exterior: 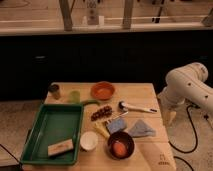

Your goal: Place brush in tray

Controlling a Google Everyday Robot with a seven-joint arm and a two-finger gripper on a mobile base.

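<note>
The brush (136,107) lies on the wooden table right of centre, its long white handle pointing right and its small round head to the left. The dark-green tray (45,131) sits at the table's left front with a tan block (60,148) in its near end. My white arm comes in from the right, and the gripper (171,118) hangs pointing down just beyond the table's right edge, to the right of the brush handle and apart from it. It holds nothing that I can see.
An orange bowl (103,91), a green cup (74,96) and a brown can (54,91) stand at the back. A dark cluster (101,112), a yellow-handled tool with blue pad (114,125), a white cup (89,141) and a dark bowl (120,145) lie between brush and tray, and a grey cloth lies in front of the brush.
</note>
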